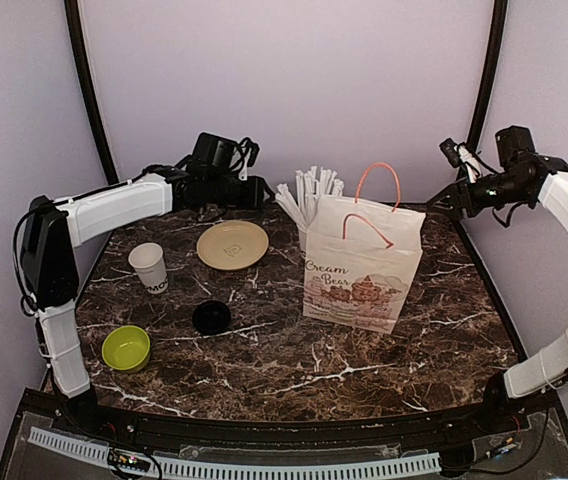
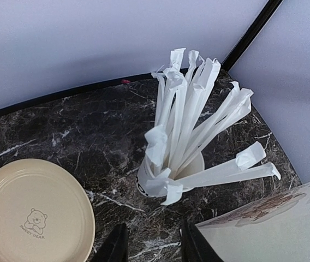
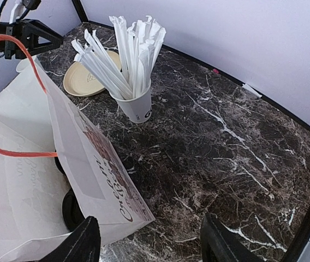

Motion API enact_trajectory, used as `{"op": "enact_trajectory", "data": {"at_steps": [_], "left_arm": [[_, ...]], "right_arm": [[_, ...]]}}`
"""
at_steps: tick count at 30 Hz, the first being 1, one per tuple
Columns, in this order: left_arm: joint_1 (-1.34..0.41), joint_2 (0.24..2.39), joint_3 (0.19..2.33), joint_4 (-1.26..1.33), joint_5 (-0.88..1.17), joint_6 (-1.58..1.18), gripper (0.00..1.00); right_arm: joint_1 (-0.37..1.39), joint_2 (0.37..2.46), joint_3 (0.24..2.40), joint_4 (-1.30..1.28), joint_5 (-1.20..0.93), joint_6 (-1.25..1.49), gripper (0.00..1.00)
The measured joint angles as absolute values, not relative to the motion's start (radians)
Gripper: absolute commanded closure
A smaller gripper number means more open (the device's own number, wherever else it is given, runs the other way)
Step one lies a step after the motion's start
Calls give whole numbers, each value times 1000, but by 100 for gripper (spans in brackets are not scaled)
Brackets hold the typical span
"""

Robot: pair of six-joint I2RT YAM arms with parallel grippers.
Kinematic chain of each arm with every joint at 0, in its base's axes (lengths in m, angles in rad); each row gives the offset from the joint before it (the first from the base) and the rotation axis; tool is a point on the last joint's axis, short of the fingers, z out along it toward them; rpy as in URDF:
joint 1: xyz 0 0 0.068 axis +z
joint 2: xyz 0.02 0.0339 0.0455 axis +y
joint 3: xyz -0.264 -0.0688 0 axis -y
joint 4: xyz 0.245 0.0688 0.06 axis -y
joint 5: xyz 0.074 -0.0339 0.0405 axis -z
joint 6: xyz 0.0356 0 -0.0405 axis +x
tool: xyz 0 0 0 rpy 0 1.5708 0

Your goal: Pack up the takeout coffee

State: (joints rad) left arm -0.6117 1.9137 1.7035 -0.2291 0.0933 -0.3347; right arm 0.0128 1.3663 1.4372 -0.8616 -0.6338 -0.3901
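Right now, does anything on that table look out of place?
A round black plastic lid lies alone on the dark marble table, apart from the lidless white printed paper cup. Nothing looks spilled or tipped.

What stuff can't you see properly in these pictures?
- Inside of the paper bag: top view, its own walls hide it.
- Straw cup: top view, the bag covers most of it.
- Dark round shape by the bag's bottom: right wrist view, the bag covers it partly; unclear what it is.
- Lettering on the lidless cup: top view, too small to read.
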Motion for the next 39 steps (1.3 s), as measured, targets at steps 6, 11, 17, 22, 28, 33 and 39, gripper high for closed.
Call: {"op": "enact_trajectory", "data": {"at_steps": [6, 11, 17, 22, 28, 33, 39], "left_arm": [[-590, 1951, 1703, -179, 181, -366, 56], [-586, 1986, 1730, -151, 228, -386, 61], [-586, 2019, 1774, -128, 252, -400, 71], [-586, 2025, 1786, -125, 266, -410, 81], [-586, 2028, 1812, -131, 273, -412, 87], [-586, 2028, 1832, -138, 273, -412, 93], [-586, 2028, 1834, -179, 263, -411, 72]], "right_arm": [[13, 1365, 1433, -829, -636, -378, 38], [13, 1365, 1428, -810, -643, -374, 38], [13, 1365, 1411, -805, -654, -367, 38], [13, 1366, 1400, -804, -657, -364, 38], [13, 1373, 1400, -799, -662, -364, 39], [13, 1394, 1400, -799, -670, -364, 38], [13, 1400, 1400, -799, -682, -364, 38]]}}
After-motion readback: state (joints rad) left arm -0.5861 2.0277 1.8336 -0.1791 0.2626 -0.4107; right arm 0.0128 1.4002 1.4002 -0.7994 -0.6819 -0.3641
